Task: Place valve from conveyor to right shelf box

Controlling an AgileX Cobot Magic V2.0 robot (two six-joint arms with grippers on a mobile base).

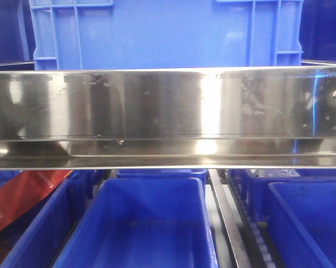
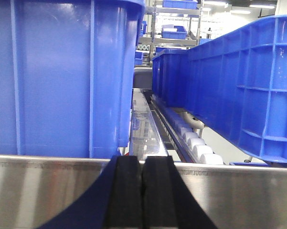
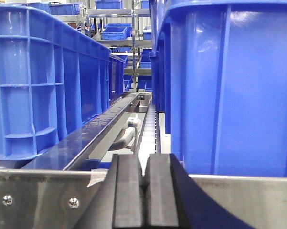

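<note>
No valve is seen in any view, but a roller conveyor is. The left gripper (image 2: 142, 191) and right gripper (image 3: 145, 193) are both closed and apparently empty, each held level with the steel shelf rail (image 1: 168, 103) among blue bins (image 1: 151, 223).

Bright overhead light — glare on steel rail (image 1: 212, 103) — soft focus.
</note>
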